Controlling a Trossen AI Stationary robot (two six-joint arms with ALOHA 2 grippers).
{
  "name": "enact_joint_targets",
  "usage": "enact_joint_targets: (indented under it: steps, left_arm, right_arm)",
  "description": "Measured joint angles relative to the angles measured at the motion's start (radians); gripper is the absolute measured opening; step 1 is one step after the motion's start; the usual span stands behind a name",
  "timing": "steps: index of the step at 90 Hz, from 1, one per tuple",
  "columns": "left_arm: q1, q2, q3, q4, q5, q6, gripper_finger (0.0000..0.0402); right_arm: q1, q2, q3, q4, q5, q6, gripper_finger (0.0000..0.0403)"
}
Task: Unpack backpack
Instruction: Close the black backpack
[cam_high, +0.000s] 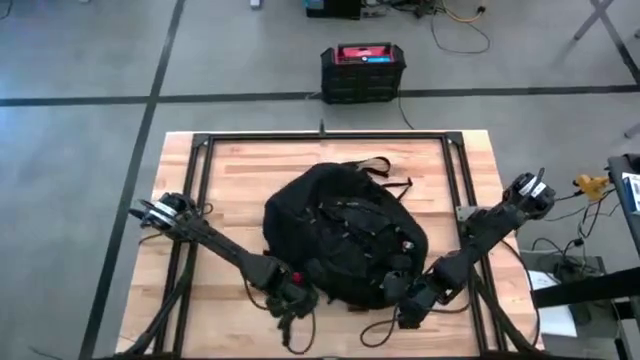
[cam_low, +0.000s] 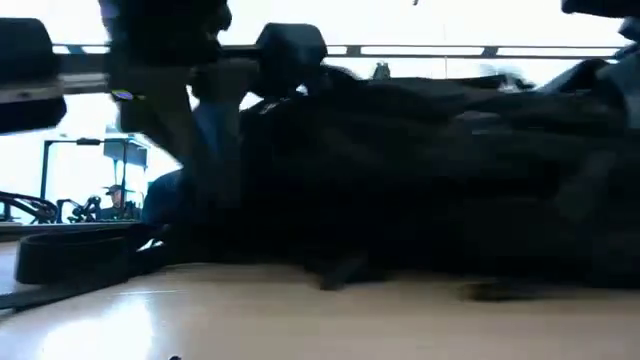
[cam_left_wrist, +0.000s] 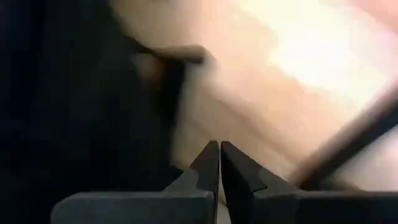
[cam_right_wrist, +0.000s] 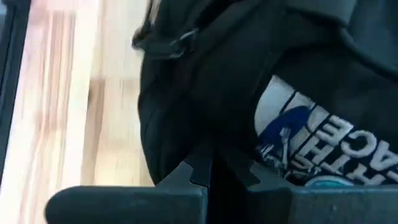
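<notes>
High view: backpack (cam_high: 345, 235) lies between both grippers.

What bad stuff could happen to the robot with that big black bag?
The loose strap curling on the table near the right gripper might snag it. The left gripper, fingers together at the backpack edge, may slip off bare fabric. The white-and-blue printed thing showing by the right gripper could get pinched along with the fabric.

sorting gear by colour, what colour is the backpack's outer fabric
Black; the backpack shows best in the high view, lying on the wooden table.
</notes>
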Motion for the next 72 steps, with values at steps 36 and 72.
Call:
enact_joint_targets:
  steps: [36, 72]
  left_arm:
    - [0.022, -0.056, 0.012, 0.292, 0.041, -0.008, 0.0001]
    - [-0.019, 0.134, 0.001, 0.604, 0.028, 0.524, 0.0087]
  right_arm:
    - [-0.001, -0.108, 0.020, -0.049, 0.099, -0.014, 0.0000]
    - [-0.007, -0.090, 0.017, -0.051, 0.141, 0.007, 0.0000]
